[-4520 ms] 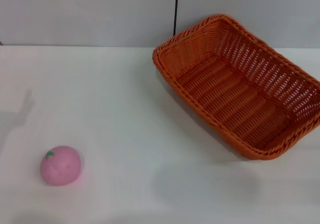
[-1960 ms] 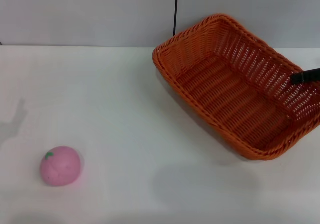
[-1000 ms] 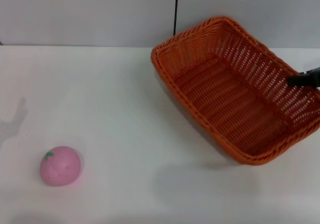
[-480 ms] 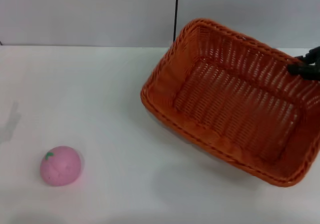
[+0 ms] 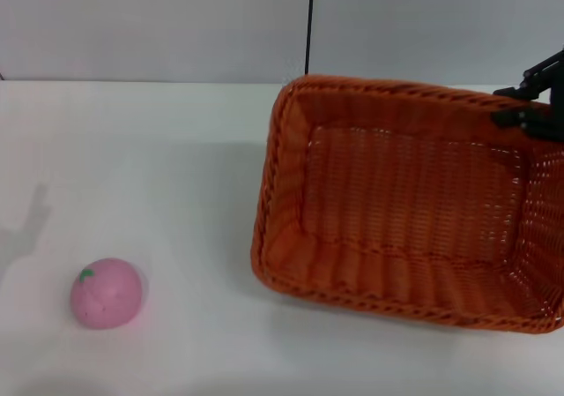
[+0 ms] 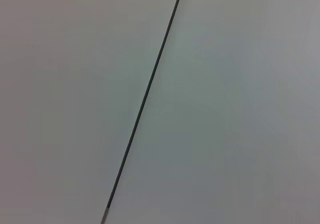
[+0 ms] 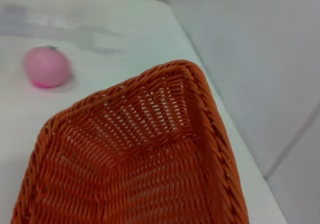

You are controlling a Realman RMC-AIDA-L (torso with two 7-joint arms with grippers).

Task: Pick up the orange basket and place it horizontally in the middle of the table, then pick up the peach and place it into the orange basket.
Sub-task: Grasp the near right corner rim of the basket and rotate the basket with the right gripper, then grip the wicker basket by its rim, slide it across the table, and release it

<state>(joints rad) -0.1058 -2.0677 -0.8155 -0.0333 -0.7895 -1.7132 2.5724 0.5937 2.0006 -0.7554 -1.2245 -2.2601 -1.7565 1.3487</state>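
The orange basket (image 5: 405,211) is tilted with its opening turned toward me, lengthwise across the right half of the white table (image 5: 159,167). My right gripper (image 5: 518,105) is shut on its braided rim at the far right corner. The right wrist view looks down into the orange basket (image 7: 140,174) and shows the peach (image 7: 46,67) beyond it. The peach (image 5: 106,292), pink with a small green leaf, lies alone near the table's front left. My left gripper is out of view; its wrist camera shows only wall.
A pale wall with a dark vertical seam (image 5: 310,21) rises behind the table's far edge. An arm's shadow (image 5: 31,224) falls on the left of the table. Bare tabletop lies between the peach and the basket.
My right gripper came in from the right and took the basket's rim. The basket has since risen, swung round from diagonal to lengthwise and shifted toward the front. The peach has not moved.
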